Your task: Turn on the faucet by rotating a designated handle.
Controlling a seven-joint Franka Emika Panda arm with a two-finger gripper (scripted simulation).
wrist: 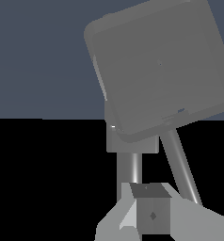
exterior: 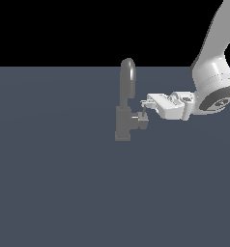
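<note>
So the faucet (exterior: 123, 123) sat pretty much dead centre of the exterior view on a flat slate-blue floor (exterior: 54, 193), blocky base down low and the narrow arched spout (exterior: 128, 77) poking up toward 12 o'clock, past the horizon into the black. The handle (exterior: 138, 120) was that stubby grey cylinder coming off the body at 3 o'clock, with a thin pin (exterior: 144, 110) standing up from its outer end.

The white arm (exterior: 213, 72) came in from around 2 o'clock, wrist bent so the gripper (exterior: 145, 103) reached level toward 9 o'clock, its tips right at the pin's top. Honestly I couldn't tell whether the fingers were spread or pinching; too small in that shot.

The wrist view wasn't much help either: a big grey squarish face of the faucet (wrist: 156, 70) filled most of it, with both fingers (wrist: 152, 214) showing at the bottom.
</note>
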